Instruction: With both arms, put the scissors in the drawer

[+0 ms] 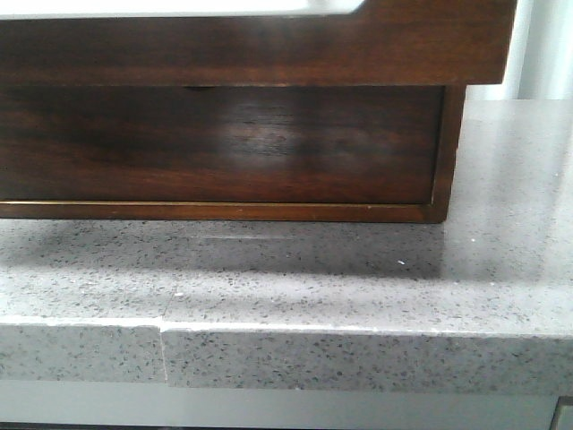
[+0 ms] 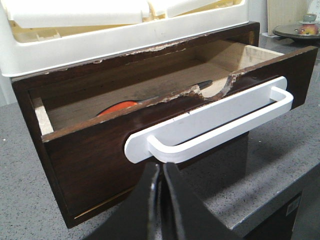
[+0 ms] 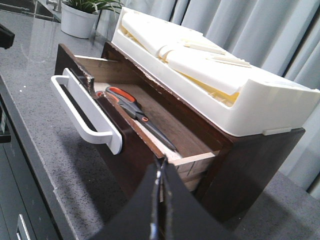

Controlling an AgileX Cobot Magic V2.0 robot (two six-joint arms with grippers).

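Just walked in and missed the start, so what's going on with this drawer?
The scissors already lie inside the open drawer, blades pointing along it. Neither arm holds anything: the left gripper sits shut just in front of the white handle, and the right gripper is shut near the drawer's front right corner. The drawer has not yet been pushed in. A white tray rests on top of the cabinet.
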